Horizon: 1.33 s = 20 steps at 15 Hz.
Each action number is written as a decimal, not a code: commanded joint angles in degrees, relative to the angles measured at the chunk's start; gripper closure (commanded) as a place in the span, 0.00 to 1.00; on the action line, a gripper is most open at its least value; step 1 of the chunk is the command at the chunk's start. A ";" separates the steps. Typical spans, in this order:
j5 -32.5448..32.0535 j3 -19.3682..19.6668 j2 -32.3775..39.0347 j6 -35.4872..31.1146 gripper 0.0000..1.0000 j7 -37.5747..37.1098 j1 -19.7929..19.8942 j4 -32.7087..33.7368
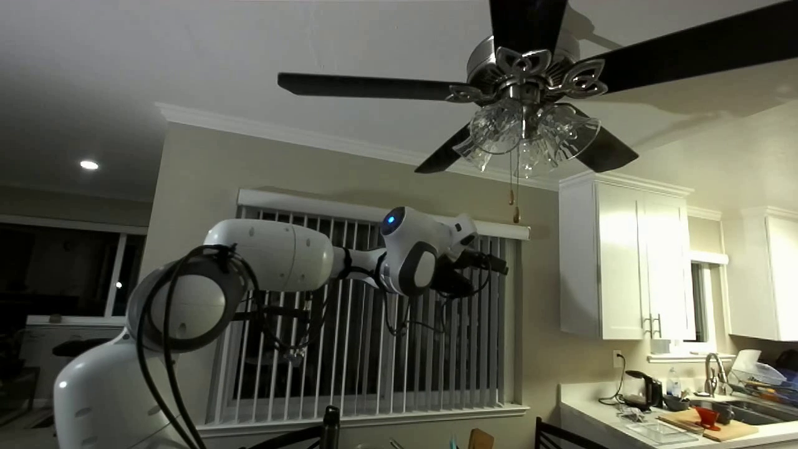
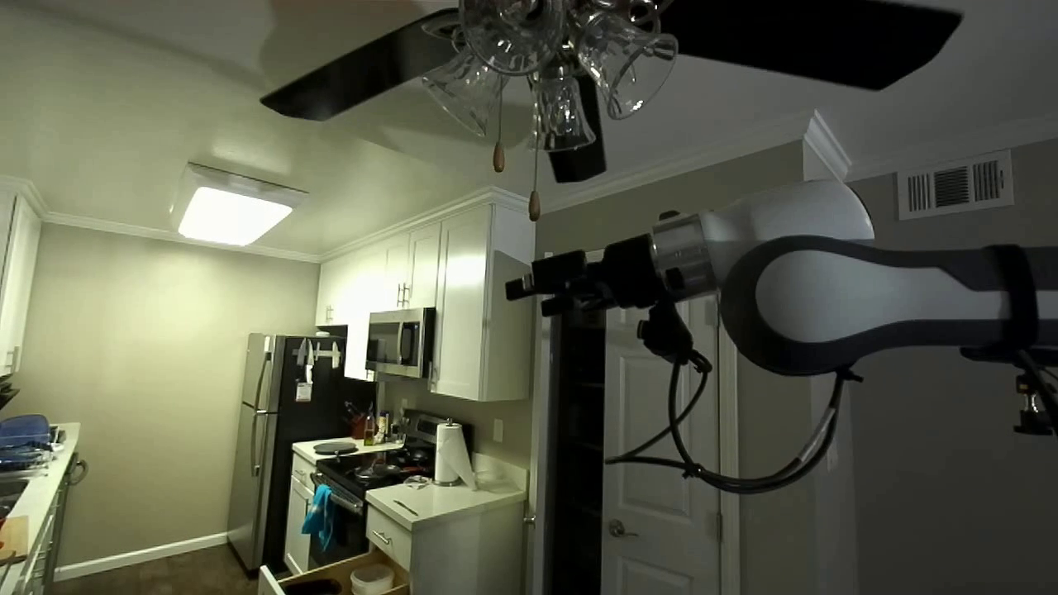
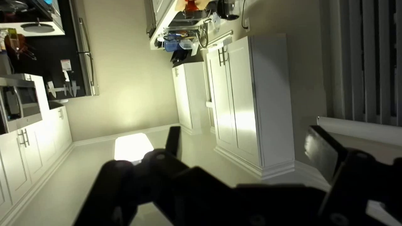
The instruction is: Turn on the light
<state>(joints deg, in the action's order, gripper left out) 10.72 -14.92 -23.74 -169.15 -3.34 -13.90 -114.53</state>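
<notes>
The light is a cluster of glass bell shades (image 1: 564, 130) under the metal hub of a dark-bladed ceiling fan. Its shades (image 2: 562, 116) show no glow in both exterior views. Two pull cords with wooden pendants hang below it: the lower pendant (image 1: 516, 214) also shows in an exterior view (image 2: 535, 205), as does the higher pendant (image 2: 498, 157). My gripper (image 2: 531, 297) is below the pendants, apart from them; it also shows in an exterior view (image 1: 489, 271). In the wrist view my gripper (image 3: 246, 142) has its fingers wide apart with nothing between them. Light and cords are out of the wrist view.
Dark fan blades (image 1: 374, 86) spread out above the arm. A window with vertical blinds (image 1: 368, 349) is behind the arm. White wall cabinets (image 1: 626, 262) hang beyond. A lit kitchen ceiling panel (image 2: 235, 216) is farther off. Black cables (image 2: 744, 483) loop below the wrist.
</notes>
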 commanded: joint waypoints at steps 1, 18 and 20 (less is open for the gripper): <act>-2.64 -1.04 2.68 -2.42 0.00 -1.75 1.06 5.43; -21.83 -18.86 8.66 -1.24 0.00 -14.71 28.37 22.99; -24.40 -21.50 9.10 -0.82 0.00 -16.83 31.78 24.04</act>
<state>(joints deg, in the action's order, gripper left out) -9.47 -32.54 -16.10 -170.75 -16.30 13.00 -93.26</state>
